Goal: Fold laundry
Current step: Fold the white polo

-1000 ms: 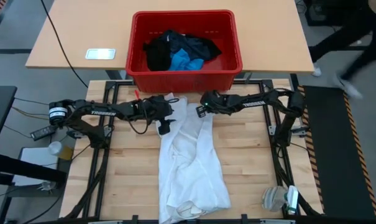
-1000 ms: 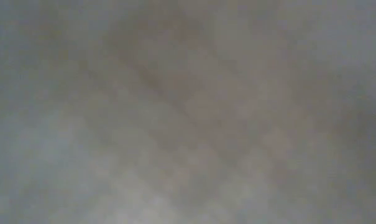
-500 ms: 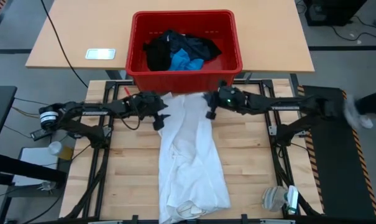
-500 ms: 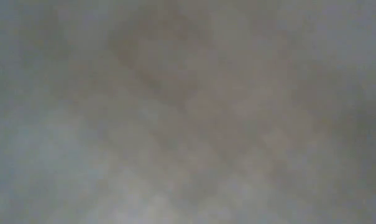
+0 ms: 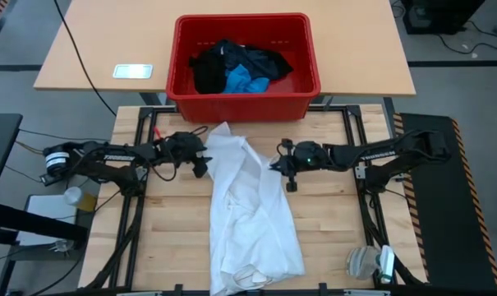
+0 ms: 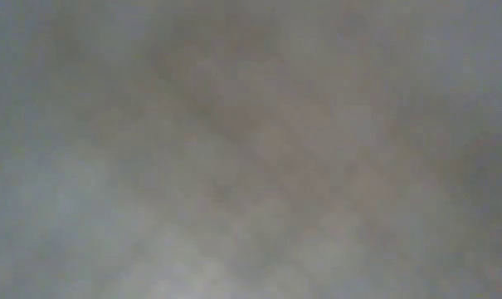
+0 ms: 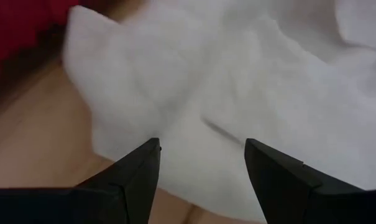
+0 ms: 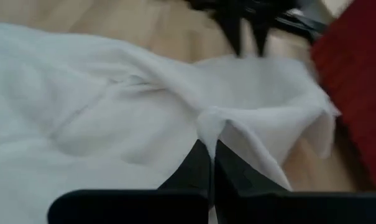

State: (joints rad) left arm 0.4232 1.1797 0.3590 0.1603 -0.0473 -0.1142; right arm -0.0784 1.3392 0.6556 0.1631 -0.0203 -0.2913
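Observation:
A white shirt lies lengthwise down the middle of the wooden table, from the far edge to the near edge. My left gripper is at the shirt's left edge near its far end. It is open, its fingers standing apart over the cloth; whether they touch it I cannot tell. My right gripper is at the shirt's right edge, shut on the cloth. Black garments and a bright blue piece lie in the red crate. The low view shows only blur. My right gripper pinches a small raised fold of the white shirt between its two shut fingers, at the shirt's right edge near its far end. It comes from the table's right, slanting down. The cloth peaks up at the fingertips; the rest of the shirt lies on the table.
The red crate stands on a second table just beyond the far edge, with a small white device to its left. A pale roll-like object sits at the near right corner. Bare wood lies on both sides of the shirt.
My right gripper has come away from the crate toward the near edge, and has rolled. The shirt's far end, wide before, is now narrower, its right side drawn toward the near edge by my right gripper. Its near part has stayed put.

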